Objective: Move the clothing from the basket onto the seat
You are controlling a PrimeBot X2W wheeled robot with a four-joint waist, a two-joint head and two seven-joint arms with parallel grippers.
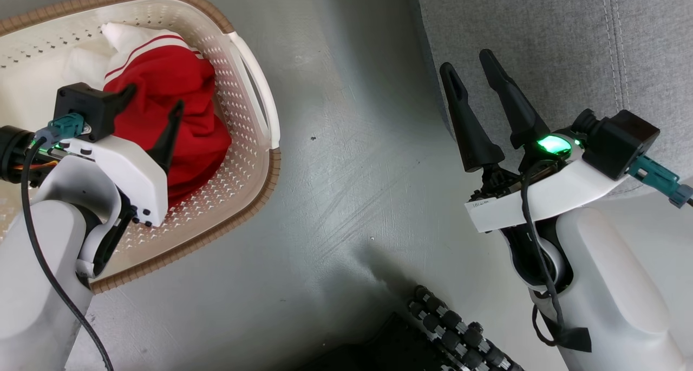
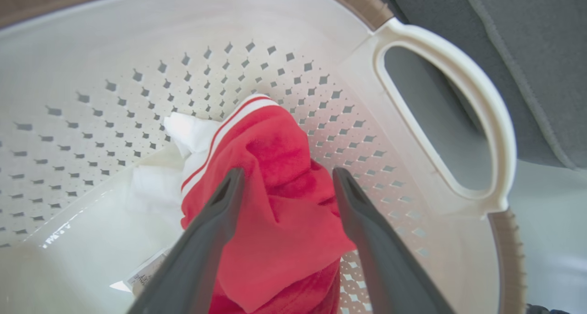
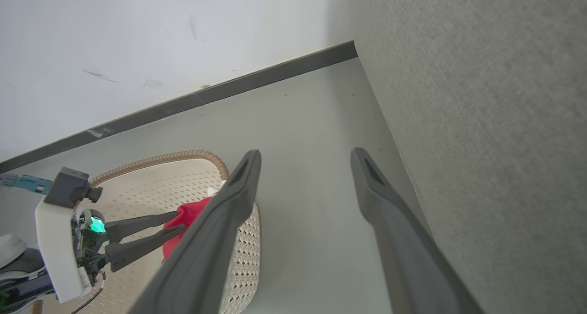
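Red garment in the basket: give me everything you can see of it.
The red garment is soft, plush-looking fabric, crumpled in a heap, with a white band and thin red stripe along one edge. It lies in the basket against the perforated wall near a handle, white fabric beside it. The left gripper has its jaws open astride the heap; contact is unclear.

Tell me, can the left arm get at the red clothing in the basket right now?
Probably yes. The left pincer is open over the basket, pointing straight at the red clothing, with nothing in between.
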